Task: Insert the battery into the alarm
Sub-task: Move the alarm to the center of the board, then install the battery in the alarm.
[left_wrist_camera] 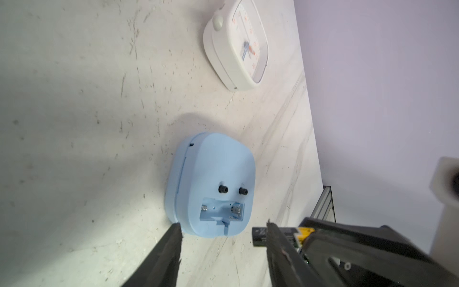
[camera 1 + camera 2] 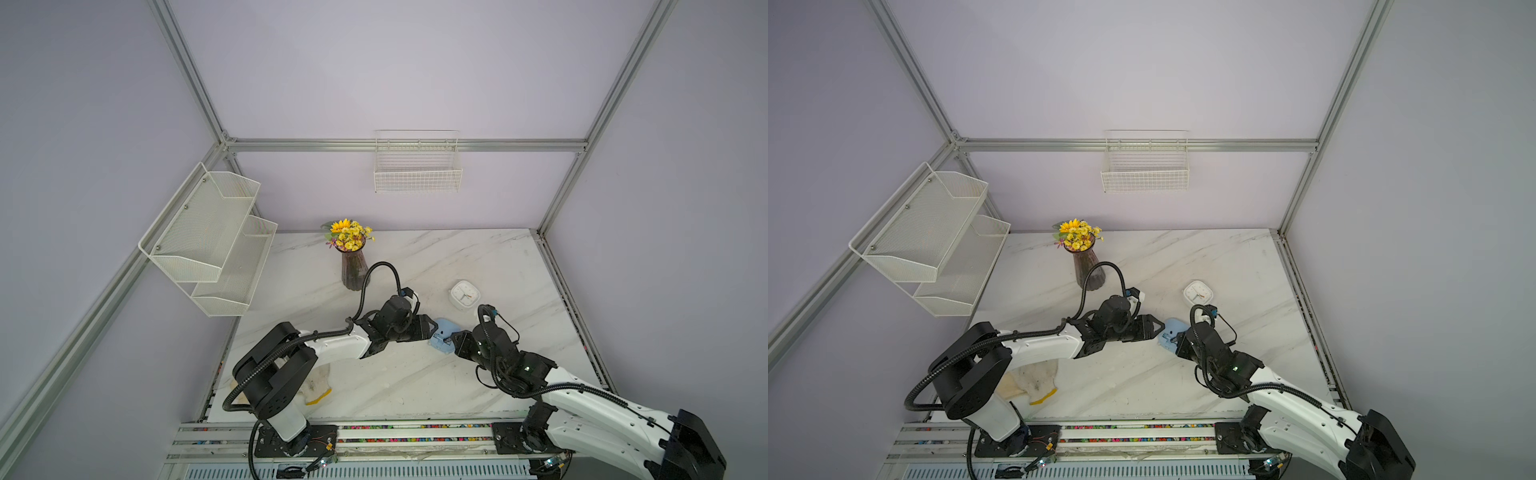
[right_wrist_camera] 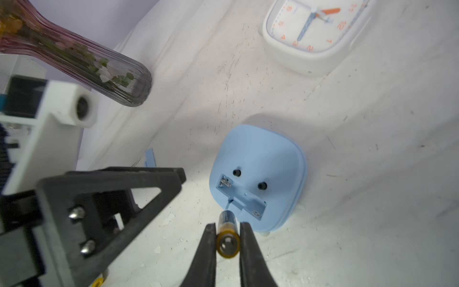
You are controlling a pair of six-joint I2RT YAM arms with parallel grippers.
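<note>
**Holding a slick little cylinder at the open bay**

Clamped between the right jaws is the battery (image 3: 228, 233), a black-and-gold cell gripped across its round body towards the rear end. Its nose points at the empty battery bay (image 3: 242, 196) and sits just short of it. It should be light and rigid, but its smooth casing can roll or pivot between flat jaws. A hold nearer mid-body, leaving both ends free, would likely steer it better.

The left jaws stand apart with nothing in them, just beside the blue alarm (image 1: 211, 179). Whether a tip touches the shell, I cannot tell.

The alarm lies face down on the bench (image 2: 415, 374), back up, with the spring (image 3: 224, 183) at one end of the bay. It is probably a hollow plastic shell, light enough to skid on the polished stone when the cell presses the spring, so bracing its edge seems wise.

A small blue piece (image 3: 150, 157), perhaps the cover, lies nearby. The white clock (image 3: 315, 32) and the vase (image 3: 74, 59) stand well apart.
</note>
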